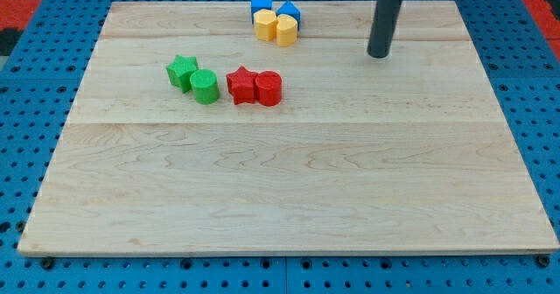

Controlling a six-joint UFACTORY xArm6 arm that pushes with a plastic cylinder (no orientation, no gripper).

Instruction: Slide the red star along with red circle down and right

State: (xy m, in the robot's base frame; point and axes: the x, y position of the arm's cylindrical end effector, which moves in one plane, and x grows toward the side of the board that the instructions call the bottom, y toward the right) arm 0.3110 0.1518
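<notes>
A red star [240,85] lies on the wooden board [289,198], left of centre in the upper half. A red circle [269,88] touches its right side. My tip [378,54] is down on the board in the upper right part, well to the right of and a little above the red pair, touching no block.
A green star [182,71] and a green circle [205,87] sit together just left of the red star. At the board's top edge a blue cube [261,3], another blue block [289,13], a rounded yellow block [265,24] and a yellow hexagon [286,30] are clustered.
</notes>
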